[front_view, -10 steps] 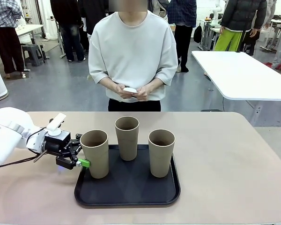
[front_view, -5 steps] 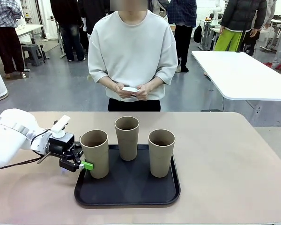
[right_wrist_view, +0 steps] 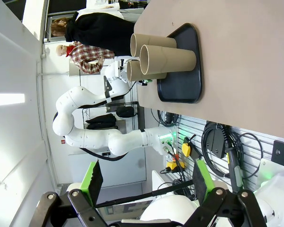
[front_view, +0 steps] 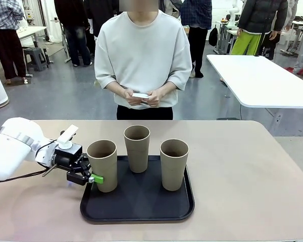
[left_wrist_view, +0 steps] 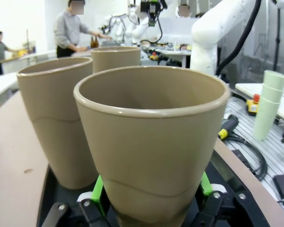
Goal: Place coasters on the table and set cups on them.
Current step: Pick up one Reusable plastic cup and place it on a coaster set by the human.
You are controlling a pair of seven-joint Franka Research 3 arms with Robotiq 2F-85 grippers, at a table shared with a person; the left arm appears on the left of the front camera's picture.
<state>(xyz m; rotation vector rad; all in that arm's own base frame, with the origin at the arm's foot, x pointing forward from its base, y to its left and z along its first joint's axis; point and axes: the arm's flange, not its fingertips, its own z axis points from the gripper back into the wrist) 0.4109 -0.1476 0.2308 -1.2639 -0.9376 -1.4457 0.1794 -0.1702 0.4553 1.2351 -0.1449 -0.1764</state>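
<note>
The cups [front_view: 137, 145] all stand on the black tray [front_view: 136, 204], none set on the table yet: the left gripper [front_view: 95, 177] is closing around the nine-o'clock cup [front_view: 103, 164], the right gripper [right_wrist_view: 144, 182] hangs spread and empty, and the coasters [front_view: 140, 95] are unplaced in the person's hands [front_view: 156, 97] at twelve o'clock.

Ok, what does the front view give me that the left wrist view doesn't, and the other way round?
Front view adds: the person's hands holding white coasters at the far side, none yet on the table, and the whole black tray. Left wrist view adds: green pads at both sides of the left cup, low near its base. Both: the three cups upright on the tray, with the left gripper closing around the left cup.
</note>
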